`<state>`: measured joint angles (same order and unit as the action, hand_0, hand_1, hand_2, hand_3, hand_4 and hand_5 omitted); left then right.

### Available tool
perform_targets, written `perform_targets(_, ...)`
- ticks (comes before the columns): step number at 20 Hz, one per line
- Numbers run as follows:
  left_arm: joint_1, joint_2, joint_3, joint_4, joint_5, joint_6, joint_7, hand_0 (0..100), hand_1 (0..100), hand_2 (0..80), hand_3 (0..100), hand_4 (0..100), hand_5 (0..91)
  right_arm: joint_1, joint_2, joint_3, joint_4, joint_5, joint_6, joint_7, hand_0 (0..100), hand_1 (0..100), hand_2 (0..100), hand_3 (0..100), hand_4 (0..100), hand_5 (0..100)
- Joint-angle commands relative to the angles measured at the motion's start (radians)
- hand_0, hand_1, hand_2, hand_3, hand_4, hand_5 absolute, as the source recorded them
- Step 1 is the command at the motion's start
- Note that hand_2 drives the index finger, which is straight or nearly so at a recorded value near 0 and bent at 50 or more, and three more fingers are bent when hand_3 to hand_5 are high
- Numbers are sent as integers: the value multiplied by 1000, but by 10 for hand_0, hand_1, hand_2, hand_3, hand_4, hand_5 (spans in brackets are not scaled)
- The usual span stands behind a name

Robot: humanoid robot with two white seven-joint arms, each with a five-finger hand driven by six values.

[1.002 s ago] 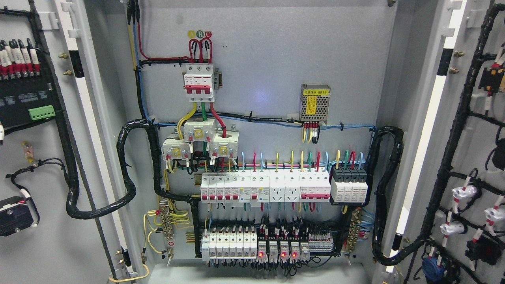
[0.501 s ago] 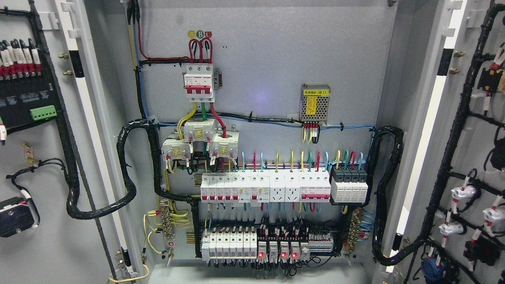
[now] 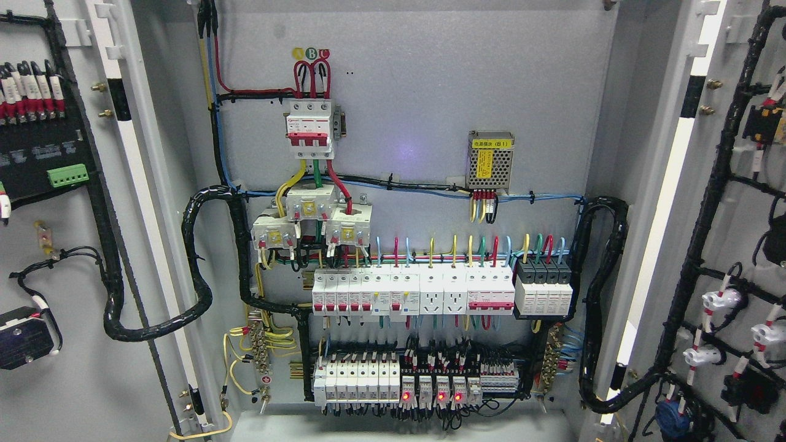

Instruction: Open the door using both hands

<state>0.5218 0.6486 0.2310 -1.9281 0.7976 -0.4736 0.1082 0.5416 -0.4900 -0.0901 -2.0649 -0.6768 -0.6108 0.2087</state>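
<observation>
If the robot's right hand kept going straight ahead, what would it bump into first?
Can't tell: neither hand shows in this picture, so its direction is unknown. Both doors, left and right, already stand open, with the breakers straight ahead.

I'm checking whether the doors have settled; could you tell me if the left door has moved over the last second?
Yes, slightly. The green terminal block on the left door has shifted right and down, toward the fixed cabinet frame.
</observation>
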Motion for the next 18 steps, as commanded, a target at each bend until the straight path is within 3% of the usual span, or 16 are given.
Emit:
perform_targets(1, 38, -10, -150, -36, -84, 1, 1, 0, 0, 0, 0, 0, 0, 6, -22, 230, 109, 91, 0, -2, 0, 0, 0, 0, 0, 0)
perform_targets(8, 55, -87, -301, 188, -164, 3, -13, 0, 0, 0, 0, 0, 0, 0, -10, 329, 339, 141, 0, -2, 0, 0, 0, 0, 0, 0)
perform_targets(15, 17, -142, -432, 498, -161, 4, -22, 0, 0, 0, 0, 0, 0, -34, 146, 352, 681, 236, 2, -2, 0, 0, 0, 0, 0, 0)
perform_targets(18, -19, -170, -478, 633, -166, 6, -22, 0, 0, 0, 0, 0, 0, -48, 188, 352, 814, 269, 2, 0, 0, 0, 0, 0, 0, 0)
